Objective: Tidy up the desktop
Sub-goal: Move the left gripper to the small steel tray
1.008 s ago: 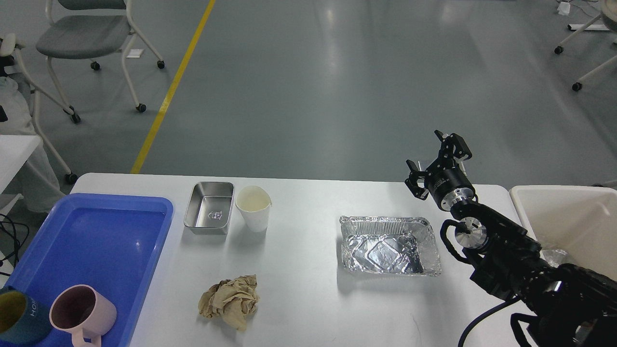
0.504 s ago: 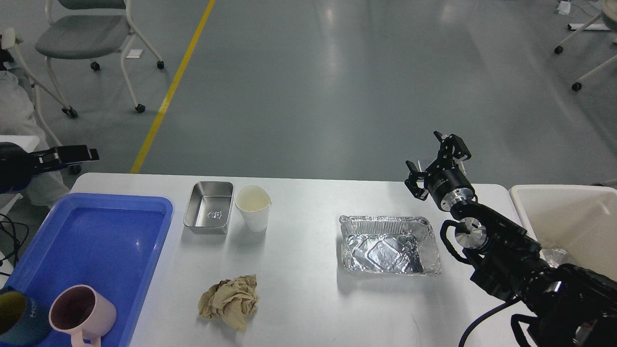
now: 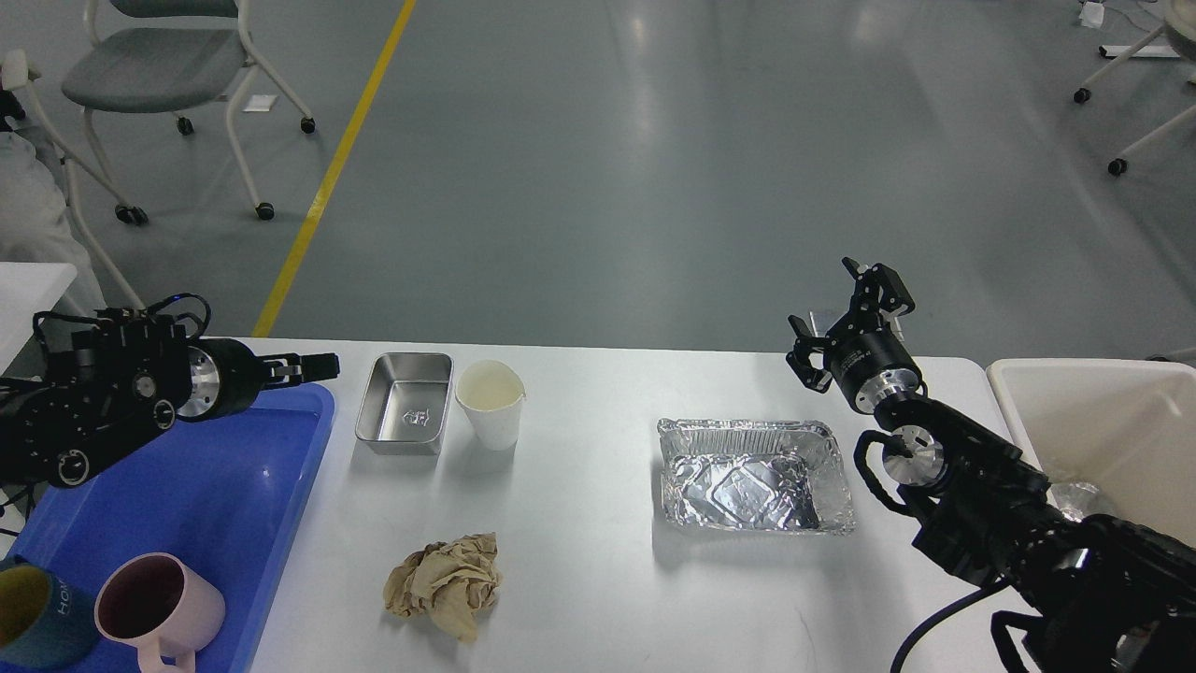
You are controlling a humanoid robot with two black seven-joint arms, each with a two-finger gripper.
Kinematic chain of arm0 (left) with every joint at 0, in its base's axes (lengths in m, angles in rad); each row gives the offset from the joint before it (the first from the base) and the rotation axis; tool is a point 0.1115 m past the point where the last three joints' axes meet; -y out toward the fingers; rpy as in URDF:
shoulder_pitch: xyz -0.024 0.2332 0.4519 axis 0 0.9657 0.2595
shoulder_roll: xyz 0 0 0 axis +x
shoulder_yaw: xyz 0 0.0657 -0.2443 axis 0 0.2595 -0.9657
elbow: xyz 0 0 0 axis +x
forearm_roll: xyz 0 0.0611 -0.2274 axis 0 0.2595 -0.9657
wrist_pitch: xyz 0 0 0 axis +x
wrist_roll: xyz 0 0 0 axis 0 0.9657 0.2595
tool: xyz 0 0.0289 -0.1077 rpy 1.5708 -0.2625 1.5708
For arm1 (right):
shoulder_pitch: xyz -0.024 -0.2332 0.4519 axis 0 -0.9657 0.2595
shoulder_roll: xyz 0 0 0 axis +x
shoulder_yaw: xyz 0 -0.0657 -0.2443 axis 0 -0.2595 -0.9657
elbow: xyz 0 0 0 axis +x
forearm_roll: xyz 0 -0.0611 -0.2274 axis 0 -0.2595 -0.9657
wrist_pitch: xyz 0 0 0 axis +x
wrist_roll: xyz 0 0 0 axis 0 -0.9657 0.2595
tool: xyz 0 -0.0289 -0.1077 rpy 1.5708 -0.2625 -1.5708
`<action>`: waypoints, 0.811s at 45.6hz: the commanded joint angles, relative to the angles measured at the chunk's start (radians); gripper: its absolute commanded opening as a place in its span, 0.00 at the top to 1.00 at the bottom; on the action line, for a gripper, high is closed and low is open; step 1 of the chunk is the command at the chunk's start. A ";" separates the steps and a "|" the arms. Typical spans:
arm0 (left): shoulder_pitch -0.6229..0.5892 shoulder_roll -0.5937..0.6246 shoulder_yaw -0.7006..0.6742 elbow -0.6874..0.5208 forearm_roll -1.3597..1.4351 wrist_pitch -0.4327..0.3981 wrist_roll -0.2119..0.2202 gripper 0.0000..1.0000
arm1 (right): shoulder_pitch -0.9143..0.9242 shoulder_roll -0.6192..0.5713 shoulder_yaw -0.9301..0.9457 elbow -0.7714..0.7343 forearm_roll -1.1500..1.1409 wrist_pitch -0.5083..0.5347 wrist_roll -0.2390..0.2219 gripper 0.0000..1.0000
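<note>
The white desktop [image 3: 579, 486] holds a small steel box [image 3: 405, 414], a white paper cup [image 3: 491, 402] right beside it, a crumpled foil tray [image 3: 755, 486] and a ball of crumpled brown paper [image 3: 446, 584] near the front. My left gripper [image 3: 313, 366] reaches in from the left over the blue tray's far corner and points at the steel box, a short way from it. Its fingers are too small to tell apart. My right gripper [image 3: 841, 313] is open and empty, raised above the far edge behind the foil tray.
A blue plastic tray [image 3: 187, 467] on the left holds a pink mug [image 3: 159, 608] and a teal mug [image 3: 33, 617] at its front. A cream-white bin [image 3: 1103, 430] stands off the right end. Rolling chairs [image 3: 140, 84] stand on the floor behind.
My left arm has come into view from the left and reached right, over the blue tray's far corner toward the steel box. The right arm has barely moved.
</note>
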 commanded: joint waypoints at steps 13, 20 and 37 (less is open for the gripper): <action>0.037 -0.214 0.023 0.265 -0.001 0.012 -0.013 0.22 | -0.004 -0.003 0.000 0.000 0.000 0.000 0.000 0.00; 0.074 -0.256 0.023 0.327 -0.001 0.040 -0.014 0.29 | -0.006 -0.005 0.000 0.000 0.000 0.000 0.000 0.00; 0.094 -0.322 0.021 0.396 -0.019 0.071 -0.028 0.43 | -0.007 -0.005 -0.001 0.000 0.000 0.000 0.000 0.00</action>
